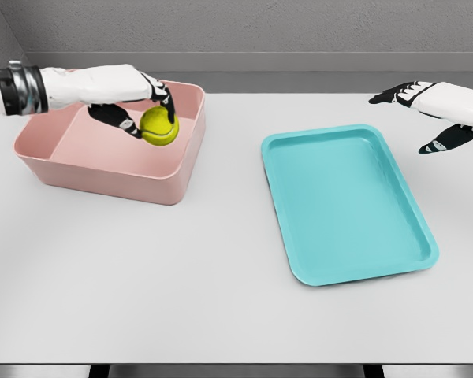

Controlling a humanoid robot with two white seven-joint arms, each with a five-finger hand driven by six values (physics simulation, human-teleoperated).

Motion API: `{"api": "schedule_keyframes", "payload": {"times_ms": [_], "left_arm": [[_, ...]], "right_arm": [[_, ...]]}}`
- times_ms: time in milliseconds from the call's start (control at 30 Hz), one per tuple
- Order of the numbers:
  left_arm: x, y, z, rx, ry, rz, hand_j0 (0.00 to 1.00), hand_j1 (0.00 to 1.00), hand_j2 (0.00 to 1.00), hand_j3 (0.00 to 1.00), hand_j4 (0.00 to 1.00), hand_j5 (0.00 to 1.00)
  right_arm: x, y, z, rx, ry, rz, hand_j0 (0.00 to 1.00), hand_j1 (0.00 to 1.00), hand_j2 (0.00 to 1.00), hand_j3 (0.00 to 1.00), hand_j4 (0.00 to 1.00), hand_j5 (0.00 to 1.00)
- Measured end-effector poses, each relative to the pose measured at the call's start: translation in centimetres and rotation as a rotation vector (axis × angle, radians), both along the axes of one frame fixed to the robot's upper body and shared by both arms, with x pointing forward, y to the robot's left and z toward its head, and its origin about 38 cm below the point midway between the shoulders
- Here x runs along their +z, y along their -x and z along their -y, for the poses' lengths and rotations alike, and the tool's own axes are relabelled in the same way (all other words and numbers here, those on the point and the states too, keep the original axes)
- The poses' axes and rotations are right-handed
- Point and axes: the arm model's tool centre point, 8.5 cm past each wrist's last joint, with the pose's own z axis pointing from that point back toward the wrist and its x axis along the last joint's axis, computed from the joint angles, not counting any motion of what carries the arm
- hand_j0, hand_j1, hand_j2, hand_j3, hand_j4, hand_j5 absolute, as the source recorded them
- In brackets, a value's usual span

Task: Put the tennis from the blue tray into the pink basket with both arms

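Left arm point(63, 85): enters from the frame's left edge at about 9 o'clock and extends over the pink basket point(102, 177). A banded metallic cuff shows at the wrist near the frame edge.

Left hand point(134, 102): positioned above the basket interior. Its dark-tipped fingers point(164, 96) are curled down around the tennis ball point(158, 126), thumb on the near side, fingers on top. The ball is grasped.

Tennis ball: yellow-green, held within the basket's outline toward its right-hand wall, at roughly 3 o'clock from the basket's centre. Whether it touches the basket floor cannot be determined.

Pink basket: rectangular, sits on the white table point(221, 299) at the table's 10 o'clock region, slightly skewed to the table edge.

Blue tray point(410, 256): teal, shallow, rounded corners, lying flat at 3 o'clock from the basket and well apart from it. Its long axis runs from 12 to 5 o'clock.

Right hand point(433, 110): hovers at the frame's 2 o'clock, just beyond the tray's far right corner. Fingers are extended and spread, thumb hanging down; it holds nothing.
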Motion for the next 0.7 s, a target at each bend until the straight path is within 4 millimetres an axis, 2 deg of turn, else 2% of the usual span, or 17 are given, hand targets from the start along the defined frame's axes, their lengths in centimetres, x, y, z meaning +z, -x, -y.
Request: {"api": "schedule_keyframes", "payload": {"times_ms": [100, 133, 167, 333, 433, 500, 533, 633, 700], "left_arm": [[-0.4, -0.3, -0.7, 0.023, -0.003, -0.012, 0.53, 0.53, 0.53, 0.53, 0.53, 0.53], [-0.5, -0.4, -0.9, 0.031, -0.004, -0.015, 0.61, 0.61, 0.61, 0.61, 0.61, 0.61], [-0.5, -0.5, -1.0, 0.037, -0.004, -0.016, 1.00, 1.00, 1.00, 1.00, 1.00, 1.00], [-0.5, -0.7, -1.5, 0.051, 0.003, -0.016, 1.00, 1.00, 1.00, 1.00, 1.00, 1.00], [-0.7, -0.2, -1.1, 0.034, 0.008, -0.017, 1.00, 1.00, 1.00, 1.00, 1.00, 1.00], [0.2, 0.6, -1.2, 0.016, 0.005, 0.006, 1.00, 1.00, 1.00, 1.00, 1.00, 1.00], [-0.2, 1.4, -1.6, 0.008, 0.005, -0.003, 1.00, 1.00, 1.00, 1.00, 1.00, 1.00], [1.4, 3.4, -3.3, -0.004, -0.005, 0.021, 1.00, 1.00, 1.00, 1.00, 1.00, 1.00], [1.1, 4.5, -4.7, 0.007, -0.023, 0.008, 1.00, 1.00, 1.00, 1.00, 1.00, 1.00]], "right_arm": [[0.0, 0.0, 0.0, 0.000, 0.000, 0.000, 1.00, 1.00, 1.00, 1.00, 1.00, 1.00], [0.0, 0.0, 0.0, 0.000, 0.000, 0.000, 1.00, 1.00, 1.00, 1.00, 1.00, 1.00], [0.0, 0.0, 0.0, 0.000, 0.000, 0.000, 1.00, 1.00, 1.00, 1.00, 1.00, 1.00], [0.0, 0.0, 0.0, 0.000, 0.000, 0.000, 1.00, 1.00, 1.00, 1.00, 1.00, 1.00], [0.0, 0.0, 0.0, -0.001, 0.000, 0.000, 1.00, 1.00, 1.00, 1.00, 1.00, 1.00], [0.1, 0.1, 0.2, -0.005, 0.003, 0.001, 1.00, 1.00, 1.00, 1.00, 1.00, 1.00], [0.2, 0.1, 0.4, -0.008, 0.006, 0.002, 1.00, 1.00, 1.00, 1.00, 1.00, 1.00], [0.3, 0.2, 0.7, -0.013, 0.011, 0.002, 1.00, 1.00, 1.00, 1.00, 1.00, 1.00], [0.3, 0.2, 0.8, -0.014, 0.013, 0.003, 1.00, 1.00, 1.00, 1.00, 1.00, 1.00]]}}
